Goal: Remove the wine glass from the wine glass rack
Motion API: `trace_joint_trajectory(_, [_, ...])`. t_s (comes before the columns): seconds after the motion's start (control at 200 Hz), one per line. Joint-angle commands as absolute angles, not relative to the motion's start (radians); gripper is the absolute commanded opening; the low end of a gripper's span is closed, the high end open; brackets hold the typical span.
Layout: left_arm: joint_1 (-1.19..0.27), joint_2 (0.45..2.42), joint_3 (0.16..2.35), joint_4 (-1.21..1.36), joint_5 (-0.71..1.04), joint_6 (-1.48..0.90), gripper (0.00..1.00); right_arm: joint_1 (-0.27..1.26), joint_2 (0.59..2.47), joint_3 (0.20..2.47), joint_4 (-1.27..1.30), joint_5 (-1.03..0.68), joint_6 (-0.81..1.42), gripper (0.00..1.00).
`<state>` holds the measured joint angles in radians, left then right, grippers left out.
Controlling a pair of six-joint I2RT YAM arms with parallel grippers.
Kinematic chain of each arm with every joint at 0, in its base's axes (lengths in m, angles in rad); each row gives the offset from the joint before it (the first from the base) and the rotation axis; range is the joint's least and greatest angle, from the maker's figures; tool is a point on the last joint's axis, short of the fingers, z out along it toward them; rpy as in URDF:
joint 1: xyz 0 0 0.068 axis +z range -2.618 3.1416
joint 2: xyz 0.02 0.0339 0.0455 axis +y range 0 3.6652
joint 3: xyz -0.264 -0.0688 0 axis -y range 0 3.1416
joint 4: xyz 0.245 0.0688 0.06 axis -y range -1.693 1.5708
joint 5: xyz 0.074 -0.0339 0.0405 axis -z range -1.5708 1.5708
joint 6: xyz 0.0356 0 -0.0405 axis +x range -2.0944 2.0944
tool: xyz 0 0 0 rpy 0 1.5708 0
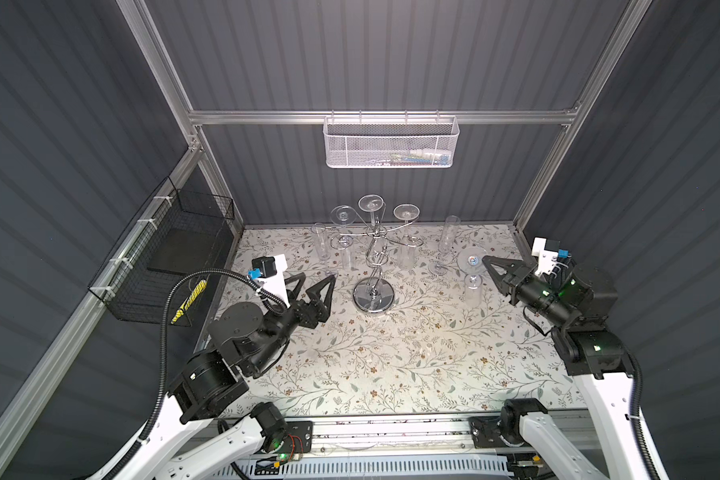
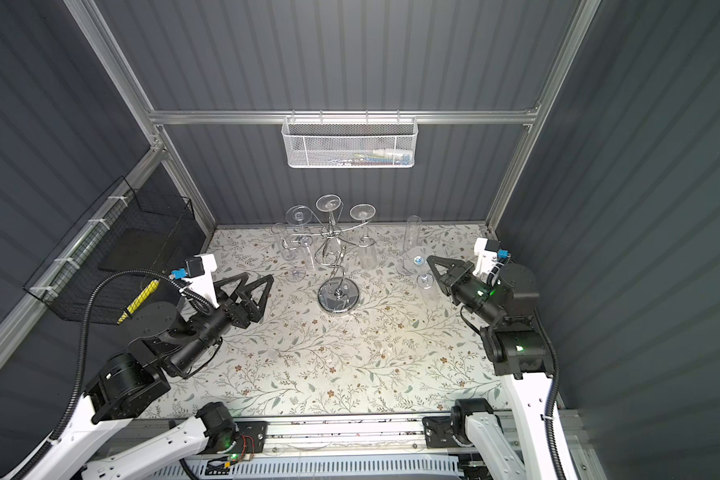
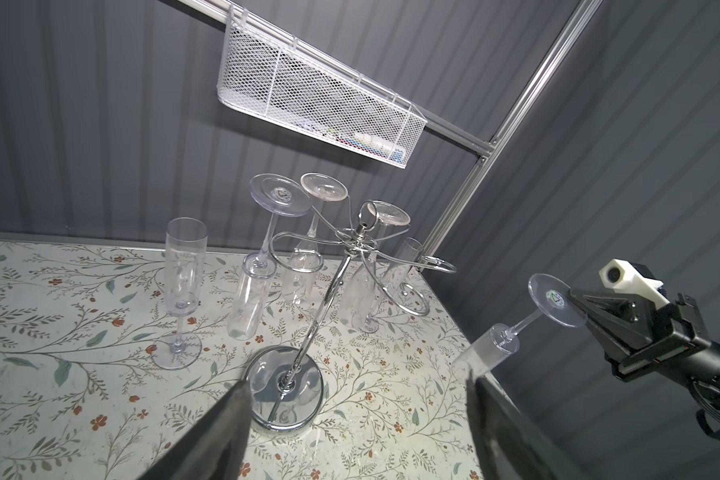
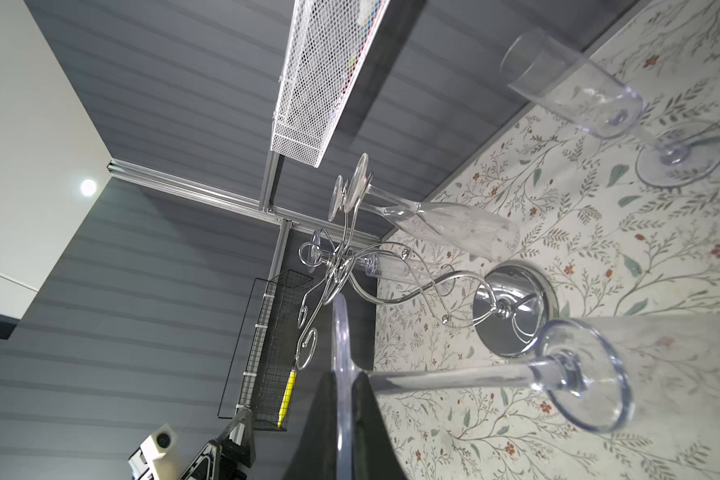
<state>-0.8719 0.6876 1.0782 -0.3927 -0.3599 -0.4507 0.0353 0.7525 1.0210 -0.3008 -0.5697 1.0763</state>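
The chrome wine glass rack (image 1: 373, 296) (image 2: 338, 297) (image 3: 285, 392) (image 4: 512, 309) stands mid-table. Three clear glasses hang upside down from its rear arms (image 1: 371, 204). To the right of the rack, clear of its arms, a wine glass (image 1: 471, 261) (image 2: 417, 259) (image 3: 553, 299) (image 4: 454, 376) hangs bowl-down above the table. My right gripper (image 1: 485, 262) (image 2: 431, 261) (image 4: 344, 399) is shut on the rim of its round foot. My left gripper (image 1: 317, 277) (image 2: 258, 277) (image 3: 356, 399) is open and empty, high above the table to the rack's left.
Two glasses stand upright on the floral table, one left of the rack (image 1: 319, 245) and one right (image 1: 449, 241). A white mesh basket (image 1: 389, 143) hangs on the back wall. A black wire basket (image 1: 171, 257) with a yellow item is on the left wall.
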Motion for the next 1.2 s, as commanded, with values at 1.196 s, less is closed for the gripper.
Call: trace_joint_trajectory(1.196, [-0.867, 1.188, 1.405, -0.028, 0.322, -0.681, 0.86, 0.321, 0.718, 1.011, -0.018, -0.942, -0.244, 0.00])
